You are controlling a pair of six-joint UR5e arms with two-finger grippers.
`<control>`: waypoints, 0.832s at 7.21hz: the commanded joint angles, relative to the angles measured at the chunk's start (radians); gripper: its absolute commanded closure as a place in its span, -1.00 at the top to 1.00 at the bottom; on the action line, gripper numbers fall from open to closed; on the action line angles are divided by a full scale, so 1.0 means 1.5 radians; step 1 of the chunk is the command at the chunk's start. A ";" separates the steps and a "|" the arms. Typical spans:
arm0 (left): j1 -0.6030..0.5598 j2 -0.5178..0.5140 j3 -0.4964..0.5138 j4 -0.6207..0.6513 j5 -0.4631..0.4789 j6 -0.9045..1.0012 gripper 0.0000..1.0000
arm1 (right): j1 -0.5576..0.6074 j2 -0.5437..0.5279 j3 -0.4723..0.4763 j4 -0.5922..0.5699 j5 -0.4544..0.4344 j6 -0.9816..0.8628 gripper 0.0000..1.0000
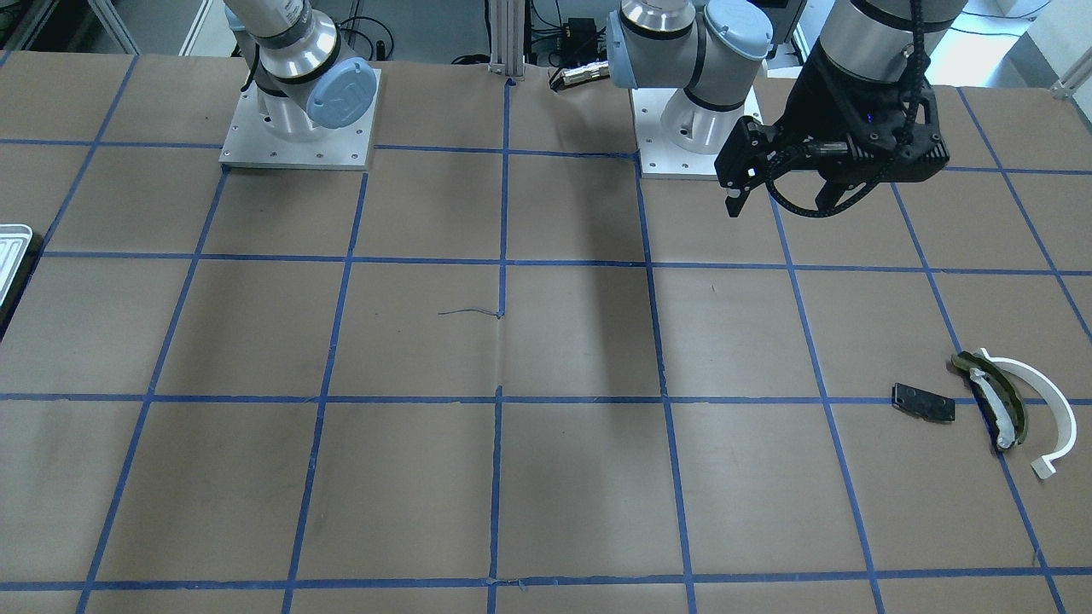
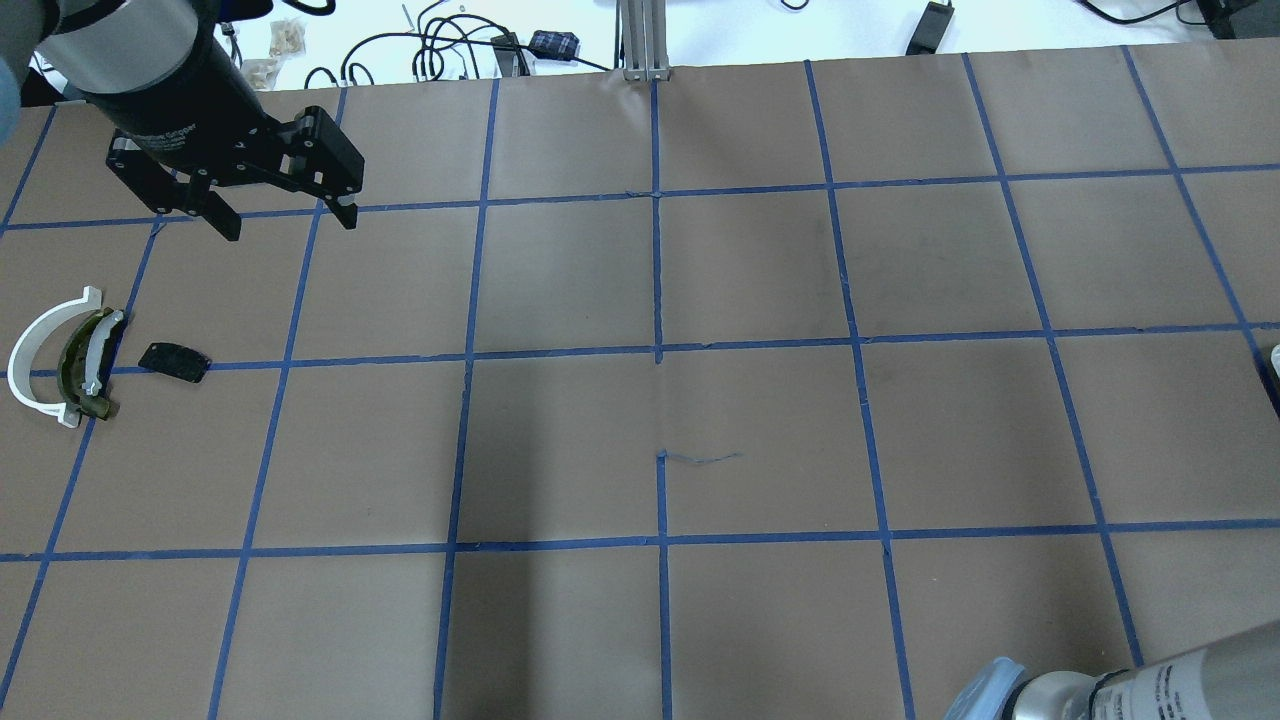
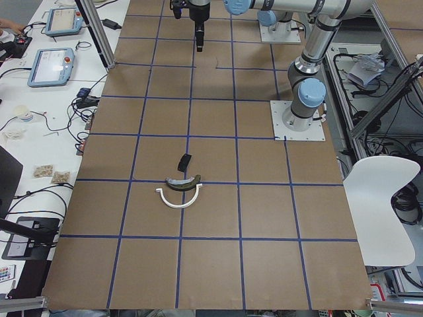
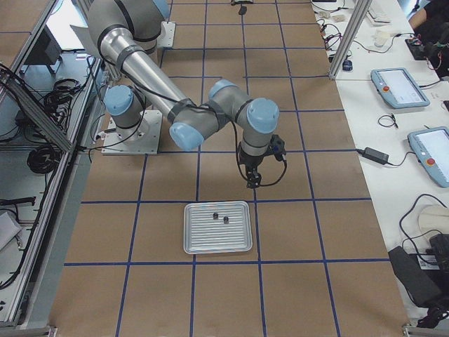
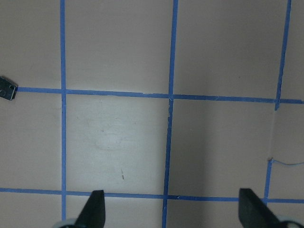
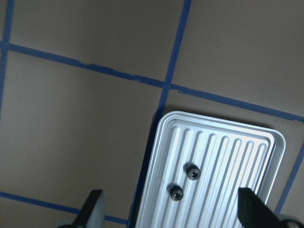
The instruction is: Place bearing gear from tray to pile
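The white ridged tray (image 4: 217, 239) lies on the table and holds two small dark bearing gears (image 6: 193, 172) (image 6: 176, 192). My right gripper (image 6: 171, 213) is open and empty, hovering above the tray's edge; in the exterior right view the right gripper (image 4: 252, 179) hangs just beyond the tray. The pile sits at the other end of the table: a white arc (image 2: 35, 355), an olive-black curved piece (image 2: 90, 365) and a black plate (image 2: 173, 361). My left gripper (image 2: 288, 222) is open and empty, raised between the pile and the tray.
Brown paper with blue tape grid lines (image 2: 657, 350) covers the table. The arm bases (image 1: 299, 128) (image 1: 695, 128) stand at the robot's side. A metal post (image 2: 640, 40) stands at the far edge. Only a corner of the tray (image 1: 13, 247) shows in the front-facing view.
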 commanded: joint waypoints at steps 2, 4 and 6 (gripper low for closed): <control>-0.003 0.010 -0.015 0.000 0.002 0.002 1.00 | -0.052 0.107 0.004 -0.094 -0.002 -0.091 0.99; -0.004 0.012 -0.016 0.000 0.003 0.004 1.00 | -0.055 0.130 0.042 -0.123 -0.009 -0.028 0.97; -0.004 0.012 -0.017 0.000 0.002 0.004 1.00 | -0.078 0.132 0.103 -0.201 -0.010 -0.009 0.93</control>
